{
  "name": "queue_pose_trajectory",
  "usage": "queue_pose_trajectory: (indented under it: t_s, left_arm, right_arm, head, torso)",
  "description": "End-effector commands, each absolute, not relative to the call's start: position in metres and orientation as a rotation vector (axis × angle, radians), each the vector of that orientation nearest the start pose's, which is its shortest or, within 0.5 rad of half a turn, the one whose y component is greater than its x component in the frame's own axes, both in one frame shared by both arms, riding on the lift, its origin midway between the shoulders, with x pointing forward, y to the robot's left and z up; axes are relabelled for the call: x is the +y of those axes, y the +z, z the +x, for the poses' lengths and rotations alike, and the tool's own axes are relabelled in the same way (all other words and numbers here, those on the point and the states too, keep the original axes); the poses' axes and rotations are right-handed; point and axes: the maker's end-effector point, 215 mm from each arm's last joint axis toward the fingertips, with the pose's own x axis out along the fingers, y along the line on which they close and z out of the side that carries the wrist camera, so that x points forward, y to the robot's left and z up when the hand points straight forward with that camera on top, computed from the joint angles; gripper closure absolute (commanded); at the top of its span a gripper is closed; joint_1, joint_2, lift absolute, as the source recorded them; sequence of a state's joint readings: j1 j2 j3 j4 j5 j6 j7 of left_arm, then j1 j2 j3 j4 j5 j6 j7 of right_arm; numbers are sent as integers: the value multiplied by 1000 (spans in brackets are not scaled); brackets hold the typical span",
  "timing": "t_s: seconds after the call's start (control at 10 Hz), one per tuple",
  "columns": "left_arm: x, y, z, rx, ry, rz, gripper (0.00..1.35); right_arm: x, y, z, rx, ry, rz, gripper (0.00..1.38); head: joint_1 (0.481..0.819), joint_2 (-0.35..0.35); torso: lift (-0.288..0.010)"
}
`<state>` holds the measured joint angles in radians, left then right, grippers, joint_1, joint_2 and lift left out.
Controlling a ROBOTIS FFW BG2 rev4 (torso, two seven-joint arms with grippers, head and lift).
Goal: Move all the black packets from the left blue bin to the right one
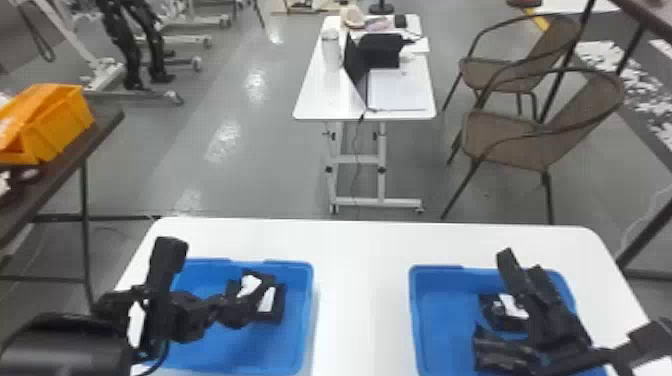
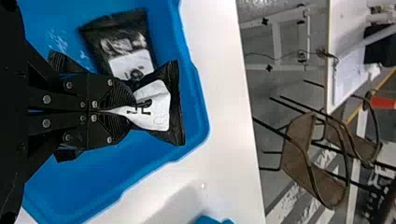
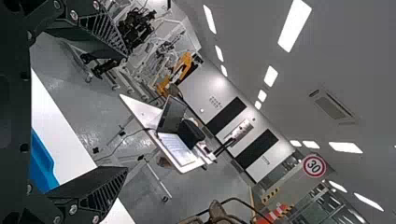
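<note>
In the head view my left gripper (image 1: pixel 250 305) is down in the left blue bin (image 1: pixel 210 357). The left wrist view has my left gripper (image 2: pixel 109 111) shut on a black packet (image 2: pixel 173 100) with a white label, crumpled between the fingers. Beside it in the bin lies another black packet (image 2: pixel 100 39). Over the right blue bin (image 1: pixel 435 320) in the head view is my right gripper (image 1: pixel 517 280), above a white-labelled black packet (image 1: pixel 505 325). The right wrist view shows my right gripper (image 3: pixel 126 114) with its fingers wide apart and nothing between them.
Both bins stand on a white table (image 1: pixel 362 300), with a strip of tabletop between them. Beyond it are another white table (image 1: pixel 325 100) with a laptop and brown chairs (image 1: pixel 520 135). An orange bin (image 1: pixel 57 125) sits on a dark table at the left.
</note>
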<state>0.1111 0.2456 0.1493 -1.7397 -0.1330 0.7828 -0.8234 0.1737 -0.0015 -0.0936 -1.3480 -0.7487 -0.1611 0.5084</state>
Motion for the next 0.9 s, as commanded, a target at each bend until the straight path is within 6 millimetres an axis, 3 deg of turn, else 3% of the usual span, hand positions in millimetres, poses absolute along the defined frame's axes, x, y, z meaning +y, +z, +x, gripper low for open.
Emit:
queue_pose_trajectory:
  t_s: [0.0, 0.2, 0.3, 0.7, 0.8]
  left_arm:
    - [231, -457, 472, 700, -636, 47, 1202]
    - [157, -411, 506, 598, -814, 201, 1200]
    - [125, -401, 522, 548, -883, 259, 1200]
    - [38, -392, 552, 343, -1022, 327, 1200]
    - [19, -401, 551, 343, -1053, 342, 1200]
  right_arm:
    - [-225, -441, 501, -3, 214, 755, 165]
    - [-198, -422, 510, -4, 286, 770, 163]
    - [-185, -413, 517, -5, 323, 773, 162]
    - [-173, -387, 544, -46, 381, 766, 160]
    - [-172, -381, 547, -56, 386, 764, 165]
  head:
    - [695, 58]
    - [695, 2]
    - [695, -25]
    - [695, -96]
    - [695, -114]
  torso:
    - [0]
    - [0]
    - [0]
    - [0]
    - [0]
